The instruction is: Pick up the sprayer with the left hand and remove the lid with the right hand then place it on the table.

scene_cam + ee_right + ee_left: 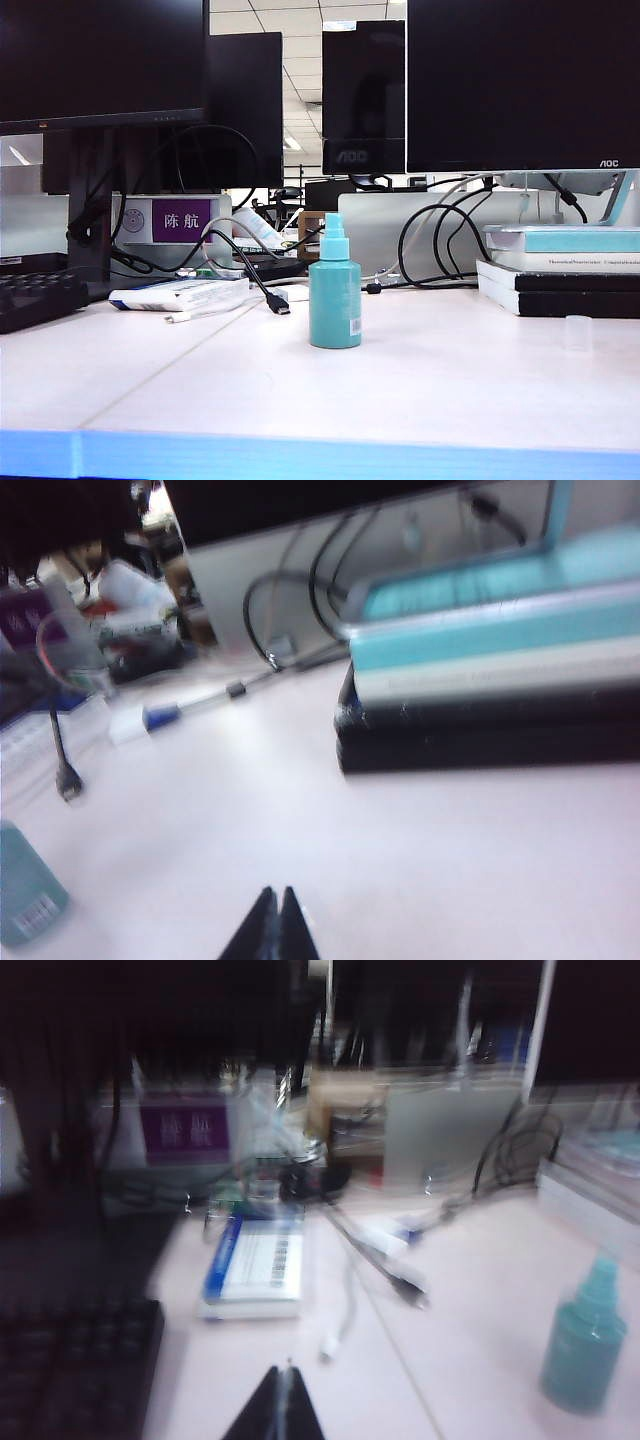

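Observation:
The teal sprayer [335, 296] stands upright on the white table [200, 390] near its middle, its lighter teal nozzle bare. The clear lid [577, 333] stands on the table far to its right, in front of the books. Neither arm shows in the exterior view. In the blurred left wrist view my left gripper [287, 1372] is shut and empty, with the sprayer [585, 1345] well off to one side. In the right wrist view my right gripper [277, 893] is shut and empty above bare table; a corner of the sprayer [25, 895] shows at the frame's edge.
A stack of books [565, 268] lies at the right. A black keyboard [40, 298] sits at the left, with a white-and-blue box [180, 294] and a loose black cable [262, 285] beside it. Monitors [520, 85] line the back.

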Tool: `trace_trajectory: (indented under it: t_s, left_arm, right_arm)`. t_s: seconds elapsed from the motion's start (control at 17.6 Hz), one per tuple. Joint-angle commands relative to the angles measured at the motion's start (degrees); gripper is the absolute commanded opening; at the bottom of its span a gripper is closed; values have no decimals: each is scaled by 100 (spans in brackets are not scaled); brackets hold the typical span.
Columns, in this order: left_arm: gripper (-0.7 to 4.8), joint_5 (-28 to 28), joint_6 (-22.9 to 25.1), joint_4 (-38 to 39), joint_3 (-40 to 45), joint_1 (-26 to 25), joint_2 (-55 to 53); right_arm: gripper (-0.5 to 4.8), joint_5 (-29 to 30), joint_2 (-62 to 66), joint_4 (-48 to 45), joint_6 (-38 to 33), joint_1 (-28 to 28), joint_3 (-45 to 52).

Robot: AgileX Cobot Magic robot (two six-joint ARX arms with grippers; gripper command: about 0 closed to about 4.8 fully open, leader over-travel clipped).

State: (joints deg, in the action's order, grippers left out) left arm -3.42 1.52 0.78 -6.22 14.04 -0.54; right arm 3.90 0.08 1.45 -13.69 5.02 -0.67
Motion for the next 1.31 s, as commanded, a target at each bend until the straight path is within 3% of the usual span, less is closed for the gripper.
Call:
trace_trajectory:
  t_s: [0.06,0.17,0.23,0.28,0.45,0.57,0.68,0.91,1.02,1.08,1.14,1.31]
  left_arm:
    - [8,103,562,234,-70,-11,20]
    - [26,367,555,404,-68,-13,46]
    - [26,341,553,409,-68,-11,46]
    - [25,369,219,535,-68,-11,46]
    - [25,363,127,868,-68,-13,46]
    - [25,363,107,994,-68,-13,46]
    - [24,348,-127,1126,-68,-9,46]
    - [-6,756,-732,1200,15,-7,46]
    - [-6,713,-682,1187,103,-7,46]
    - [-6,450,-387,1091,170,-7,46]
    - [-5,520,-625,1095,168,0,46]
    - [-5,463,-627,787,551,-181,46]
  right_arm:
    - [-1,57,2,-315,31,4,31]
    - [0,-140,-7,299,39,-15,31]
    - [-1,-146,-7,299,44,-4,31]
    - [0,-380,-7,319,166,-7,31]
    - [0,-234,-7,302,332,-2,31]
    - [-1,-514,-7,326,629,0,28]
    - [-1,-929,-7,330,704,-7,28]
    - [-1,-894,-7,22,597,-2,28]
    - [-1,-885,-7,24,597,-2,28]
    - [-1,-874,-7,24,599,2,28]
    - [-1,-874,-7,24,599,-4,28]
    - [-1,-876,-7,42,601,-26,31]
